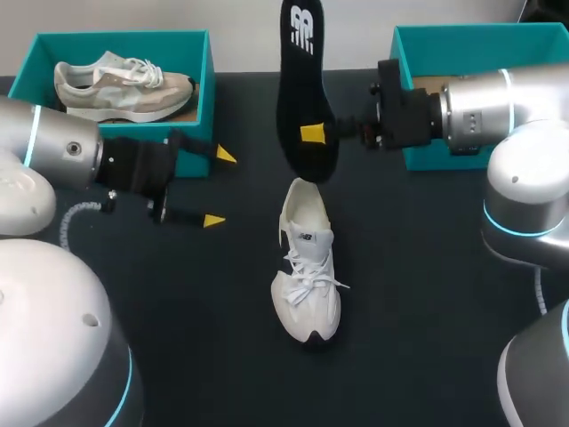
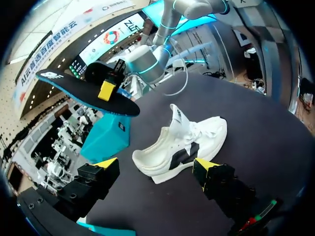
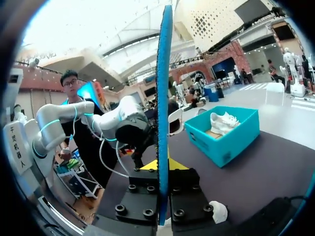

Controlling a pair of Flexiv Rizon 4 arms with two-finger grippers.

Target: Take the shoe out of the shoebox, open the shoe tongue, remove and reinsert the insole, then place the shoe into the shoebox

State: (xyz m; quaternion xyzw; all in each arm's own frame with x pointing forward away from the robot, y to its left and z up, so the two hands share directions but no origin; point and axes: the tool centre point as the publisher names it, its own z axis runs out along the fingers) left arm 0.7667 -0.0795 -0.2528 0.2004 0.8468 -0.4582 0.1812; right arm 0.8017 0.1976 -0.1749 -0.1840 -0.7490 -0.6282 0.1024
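Note:
A white shoe (image 1: 307, 276) lies on the black table, toe toward the front edge and tongue pulled up. Above its heel my right gripper (image 1: 313, 133) is shut on the black insole (image 1: 305, 80), holding it in the air. In the right wrist view the insole (image 3: 163, 88) stands edge-on between the shut fingers of my right gripper (image 3: 163, 167). My left gripper (image 1: 220, 188) hangs open to the left of the shoe, holding nothing. In the left wrist view the shoe (image 2: 182, 147) lies just ahead of my left gripper (image 2: 156, 164), with the insole (image 2: 88, 93) above it.
A teal shoebox (image 1: 206, 62) at the back left holds a beige shoe (image 1: 124, 84). A second teal shoebox (image 1: 418, 36) stands at the back right, partly hidden by my right arm. Bare black table lies around the white shoe.

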